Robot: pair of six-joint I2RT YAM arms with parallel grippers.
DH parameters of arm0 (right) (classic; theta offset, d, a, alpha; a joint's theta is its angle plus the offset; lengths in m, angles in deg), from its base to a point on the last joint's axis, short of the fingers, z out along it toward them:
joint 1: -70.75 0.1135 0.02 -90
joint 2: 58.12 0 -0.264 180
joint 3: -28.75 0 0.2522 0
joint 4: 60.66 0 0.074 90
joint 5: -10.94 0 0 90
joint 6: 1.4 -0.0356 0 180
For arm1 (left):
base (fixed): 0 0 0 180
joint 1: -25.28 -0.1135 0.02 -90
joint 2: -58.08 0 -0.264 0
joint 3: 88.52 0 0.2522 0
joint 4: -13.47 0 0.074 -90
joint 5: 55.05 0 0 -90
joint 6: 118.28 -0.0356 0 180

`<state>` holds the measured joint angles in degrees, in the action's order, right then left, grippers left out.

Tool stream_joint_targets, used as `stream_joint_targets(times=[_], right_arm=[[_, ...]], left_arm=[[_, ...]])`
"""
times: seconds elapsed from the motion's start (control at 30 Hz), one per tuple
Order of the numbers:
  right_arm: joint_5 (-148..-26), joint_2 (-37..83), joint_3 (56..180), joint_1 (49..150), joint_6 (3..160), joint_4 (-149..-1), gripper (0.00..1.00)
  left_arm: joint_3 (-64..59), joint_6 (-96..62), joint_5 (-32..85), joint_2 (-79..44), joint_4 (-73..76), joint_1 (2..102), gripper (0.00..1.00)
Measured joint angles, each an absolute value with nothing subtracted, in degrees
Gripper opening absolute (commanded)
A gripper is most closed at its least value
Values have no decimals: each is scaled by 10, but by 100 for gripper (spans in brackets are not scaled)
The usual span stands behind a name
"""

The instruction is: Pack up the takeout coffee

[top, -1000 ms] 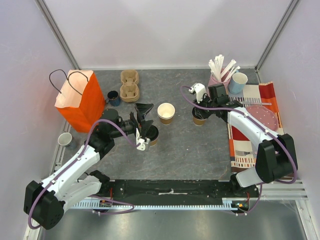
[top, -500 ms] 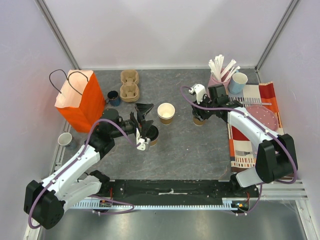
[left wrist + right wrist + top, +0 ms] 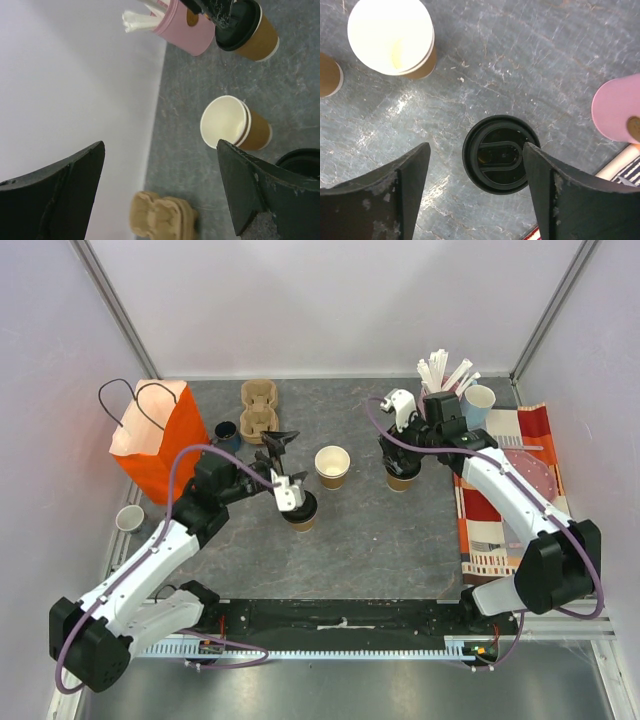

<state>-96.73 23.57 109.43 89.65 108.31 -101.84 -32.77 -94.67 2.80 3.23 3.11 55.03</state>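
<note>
Two kraft paper coffee cups with black lids stand on the grey table. One lidded cup (image 3: pixel 300 511) is at centre left, its lid edge (image 3: pixel 302 161) showing at the lower right of the left wrist view. My left gripper (image 3: pixel 283 462) (image 3: pixel 160 150) hangs open just beyond it, with nothing between its fingers. The other lidded cup (image 3: pixel 402 480) (image 3: pixel 501 160) (image 3: pixel 250 32) stands right of centre. My right gripper (image 3: pixel 398 455) (image 3: pixel 476 150) is open straight above its lid, fingers spread to either side and apart from it.
Nested lidless kraft cups (image 3: pixel 332 465) (image 3: pixel 392 37) (image 3: pixel 232 122) stand between the two. An orange paper bag (image 3: pixel 158 440), a dark blue mug (image 3: pixel 226 435) and pulp cup carriers (image 3: pixel 258 410) (image 3: pixel 160 215) are at the back left. A pink cup (image 3: pixel 437 398) of straws, a light blue cup (image 3: pixel 478 405) and a striped cloth (image 3: pixel 500 510) lie at right.
My right gripper has opened and risen off the right cup's lid. My left gripper, still open, has moved back and up, away from the left lidded cup.
</note>
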Motion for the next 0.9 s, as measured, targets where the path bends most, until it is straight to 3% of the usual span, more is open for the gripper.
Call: stream_joint_targets(times=[0.07,0.13,0.17,0.2,0.27,0.3,0.4,0.57,0.77,0.9], right_arm=[[-971,236,1110,896,1083,-1022,81],[-978,234,1121,898,1078,-1021,69],[-983,231,1125,902,1074,-1018,60],[-984,228,1128,907,1068,-1014,43],[-983,223,1129,937,1053,-1001,29],[-983,222,1129,961,1042,-993,18],[-1004,222,1124,1035,1007,-958,0],[-1057,214,1026,1106,903,-805,0],[-1067,271,988,1155,848,-716,0],[-1061,291,989,1162,841,-709,0]], left_arm=[[-306,-892,49,22,15,550,96],[-273,-817,76,4,-12,550,85],[-255,-781,90,-7,-28,550,66],[-239,-743,101,-17,-44,548,57],[-219,-674,121,-31,-76,538,37],[-213,-639,123,-37,-91,529,31],[-198,-554,95,-56,-150,475,18],[-195,-482,-11,-88,-214,358,14],[-267,-463,-144,-79,-211,360,3],[-283,-464,-170,-86,-212,363,2]])
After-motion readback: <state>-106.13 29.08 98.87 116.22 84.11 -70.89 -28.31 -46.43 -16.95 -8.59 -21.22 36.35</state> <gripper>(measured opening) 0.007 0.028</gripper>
